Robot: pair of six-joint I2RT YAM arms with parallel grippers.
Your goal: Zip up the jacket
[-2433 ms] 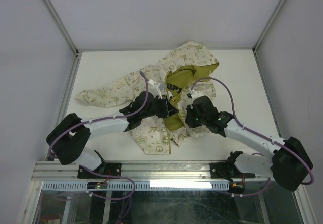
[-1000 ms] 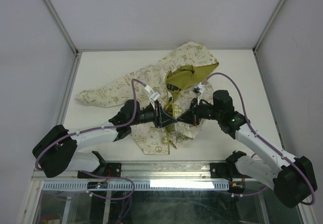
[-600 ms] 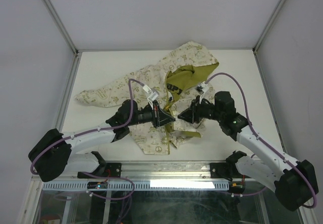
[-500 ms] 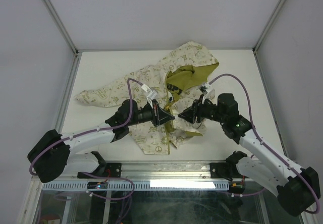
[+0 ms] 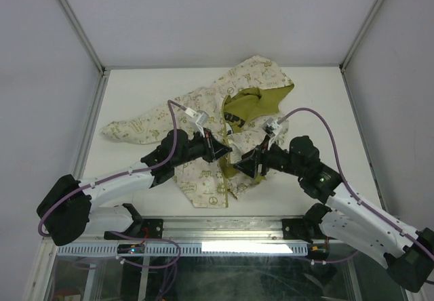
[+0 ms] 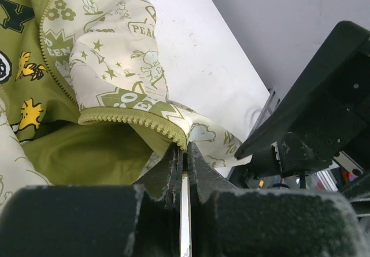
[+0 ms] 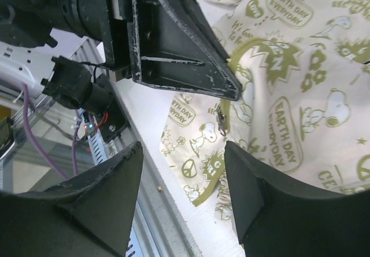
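The jacket [image 5: 252, 84], cream with olive-green prints and olive lining, lies half open at the middle of the table. My left gripper [image 5: 224, 152] is shut on its toothed zipper edge [image 6: 144, 121], pinching the fabric at the jaw tips [image 6: 184, 148]. My right gripper [image 5: 242, 168] stands open just beside the left one, over the jacket's lower front, with nothing between its fingers [image 7: 182, 146]. In the right wrist view a small metal zipper piece [image 7: 221, 118] shows on the cream panel [image 7: 300, 66], below the left gripper's black finger [image 7: 173, 54].
The white table [image 5: 135, 91] is boxed in by pale walls at left, right and back. A metal rail [image 5: 224, 228] runs along the near edge by the arm bases. The jacket's sleeve [image 5: 135, 126] stretches to the left.
My left gripper closed on the zipper edge and shifted slightly up. My right gripper opened, let go of the jacket, and moved up.
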